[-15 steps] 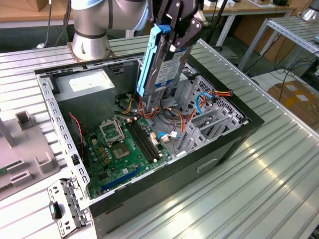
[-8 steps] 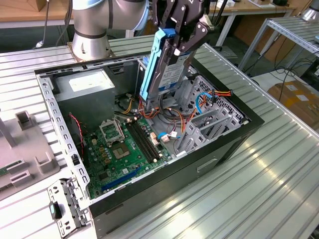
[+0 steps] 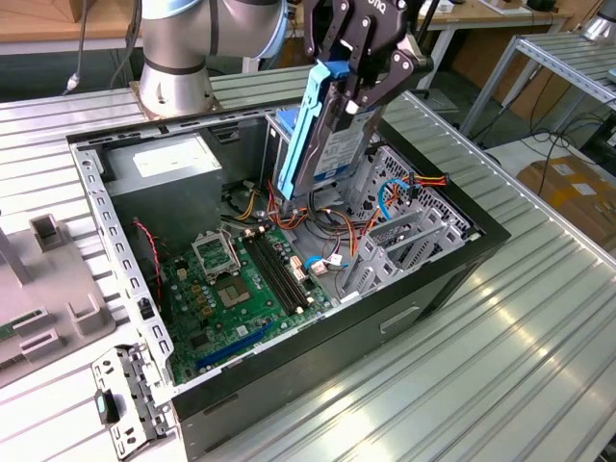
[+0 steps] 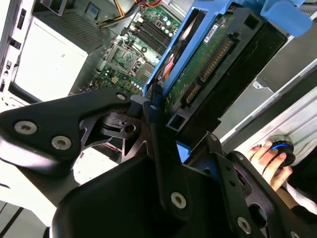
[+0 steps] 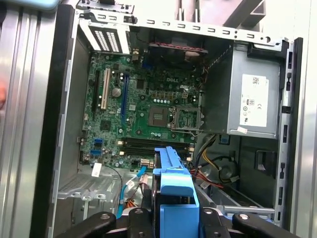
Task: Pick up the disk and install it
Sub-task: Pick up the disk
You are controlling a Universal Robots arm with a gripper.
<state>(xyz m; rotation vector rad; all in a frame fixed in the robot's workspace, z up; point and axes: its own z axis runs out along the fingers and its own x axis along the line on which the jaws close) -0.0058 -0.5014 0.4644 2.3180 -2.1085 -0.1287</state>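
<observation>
In the exterior view, the disk [image 3: 327, 144] hangs above the open computer case [image 3: 433, 279], which lies on its side on the ribbed metal desk [image 3: 500, 366]. The disk's long axis is steep, close to upright. Its upper end leans toward the exterior view's right, and its lower end dips into the case beside the drive cage [image 3: 404, 221]. 1 blue side rail faces the exterior view's left. The claw [image 3: 351, 96] reaches down from above and pinches the disk near its upper end. The arm [image 3: 178, 48] rises from its base behind the case. The grey power supply [image 3: 164, 173] and the green motherboard [image 3: 231, 289] sit inside the case.

In the second wrist view, the disk runs away from the camera, its green circuit-board side showing and the black fingers clamped on its near end. A person's hand [image 4: 267, 158] rests on a small dark object off to one side.

In the first wrist view, the camera looks straight down into the case. The disk's blue rail shows end-on between the fingers, over the case floor beside the motherboard.
</observation>
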